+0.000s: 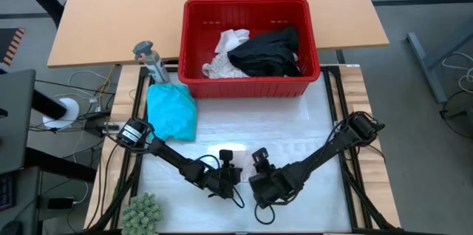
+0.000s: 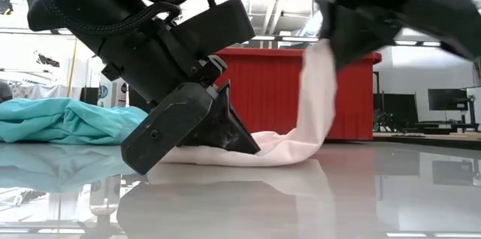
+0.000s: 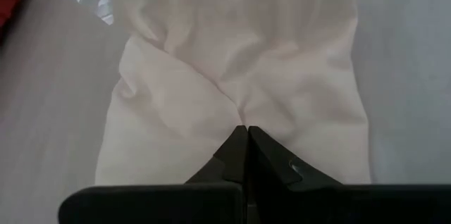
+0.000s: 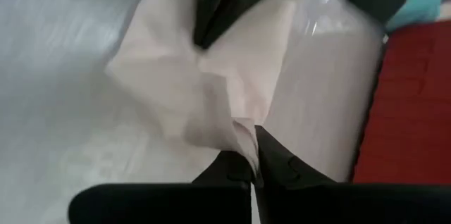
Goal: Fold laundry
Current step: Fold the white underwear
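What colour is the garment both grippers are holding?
Pale pink-white, plain, no pattern; the garment shows best in the left wrist view.

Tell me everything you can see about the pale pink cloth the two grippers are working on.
The pale pink cloth is thin, soft and creased. One end lies on the glossy table, pinned by the shut left gripper; the other is lifted by the right gripper, shut on its edge. It lies in front of the red basket.
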